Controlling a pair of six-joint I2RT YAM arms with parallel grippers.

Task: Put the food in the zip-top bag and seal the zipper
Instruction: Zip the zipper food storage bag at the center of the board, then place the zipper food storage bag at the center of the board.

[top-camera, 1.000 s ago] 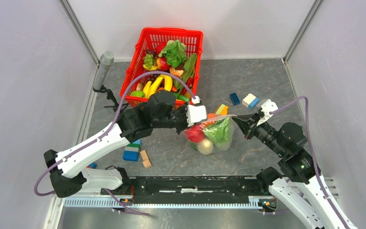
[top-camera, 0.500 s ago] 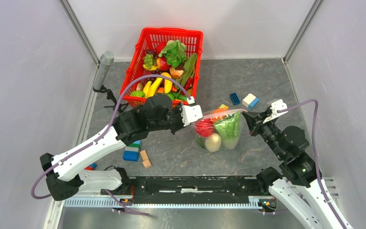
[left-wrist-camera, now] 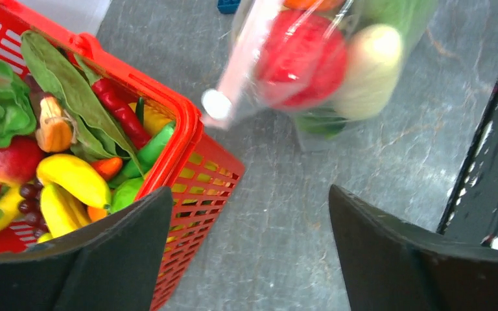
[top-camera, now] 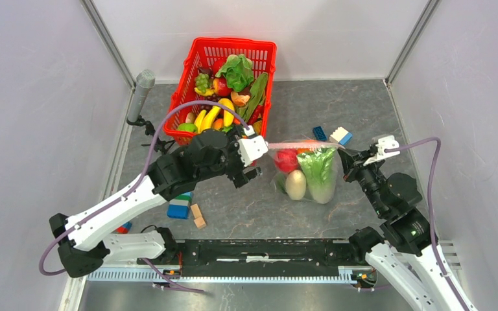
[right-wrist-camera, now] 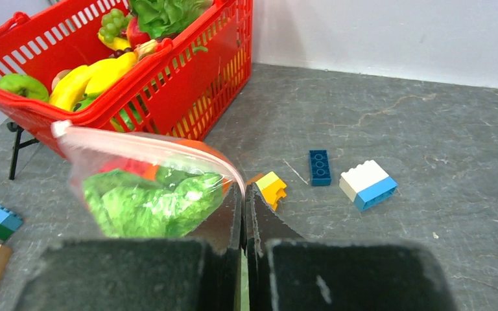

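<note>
The clear zip-top bag (top-camera: 306, 178) hangs from its right top corner, pinched in my shut right gripper (top-camera: 349, 155) (right-wrist-camera: 243, 188). Its pink zipper (top-camera: 301, 145) (left-wrist-camera: 243, 65) runs level along the top, and a small white slider (left-wrist-camera: 216, 103) sits at the left end. Inside the bag are a red apple (top-camera: 286, 160) (left-wrist-camera: 298, 58), a white radish (top-camera: 296, 184) (left-wrist-camera: 366, 68) and leafy greens (top-camera: 318, 170) (right-wrist-camera: 149, 201). My left gripper (top-camera: 257, 159) (left-wrist-camera: 249, 191) stands open just left of the bag, holding nothing, with only floor between its fingers.
A red mesh basket (top-camera: 262, 55) (left-wrist-camera: 188, 123) full of more toy produce stands at the back left, close to my left gripper. Loose blocks lie about: blue (top-camera: 319, 133), white-blue (top-camera: 340, 136), yellow-orange (right-wrist-camera: 271, 188), a green-blue stack (top-camera: 180, 206). A grey microphone (top-camera: 141, 94) stands at the left wall.
My left gripper has opened and let go of the bag's left end. The right gripper has carried the bag to the right and back, and the zipper now lies straight.
</note>
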